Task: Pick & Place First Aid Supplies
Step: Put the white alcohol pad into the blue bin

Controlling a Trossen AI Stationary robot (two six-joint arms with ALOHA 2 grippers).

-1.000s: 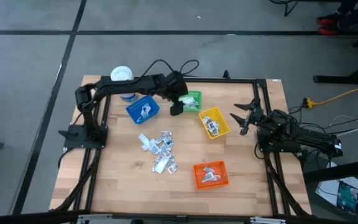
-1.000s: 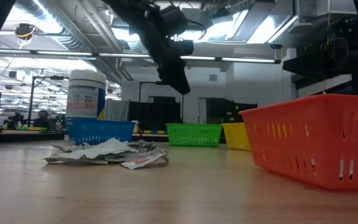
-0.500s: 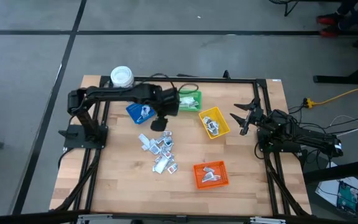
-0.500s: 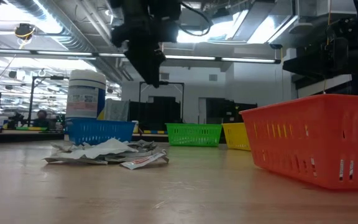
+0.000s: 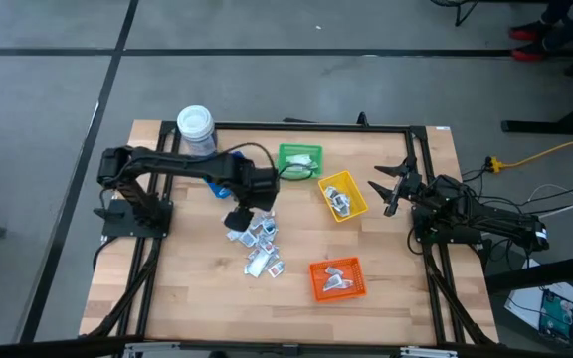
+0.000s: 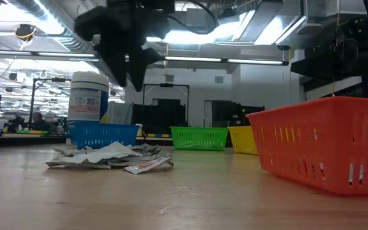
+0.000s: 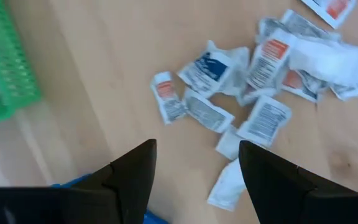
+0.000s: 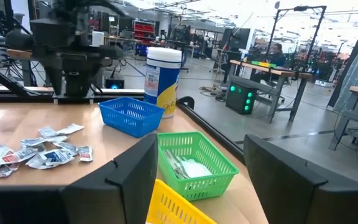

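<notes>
Four small bins on the desk (image 5: 197,308). Green bin (image 5: 299,161) holds a white packet or two. Yellow bin (image 5: 343,196) holds a few silvery packets. Orange bin (image 5: 337,278), nearest the front edge, has white packets in it. Blue bin (image 8: 131,115) mostly hidden under the left arm in the high view; contents cannot be told. White-lidded round jar (image 5: 196,126) with blue label stands at the back left of the desk, just behind the blue bin.

First aid supplies (image 5: 257,244): loose heap of small flat white and silvery packets on the bare wood mid-desk, between the blue bin and the orange bin, with red and blue marks visible in the left wrist view.

Left end effector (image 5: 239,219) hangs in the air over the back-left edge of the heap, fingers (image 7: 132,177) part open, nothing between them, not touching the packets. Right end effector (image 5: 384,191) waits at the right side of the desk just beside the yellow bin, fingers part open, empty.

Desk is light wood planks with a black frame round it. Grey floor with dark lines around. Room behind: workshop with benches, ceiling lights, a person seated far off.
</notes>
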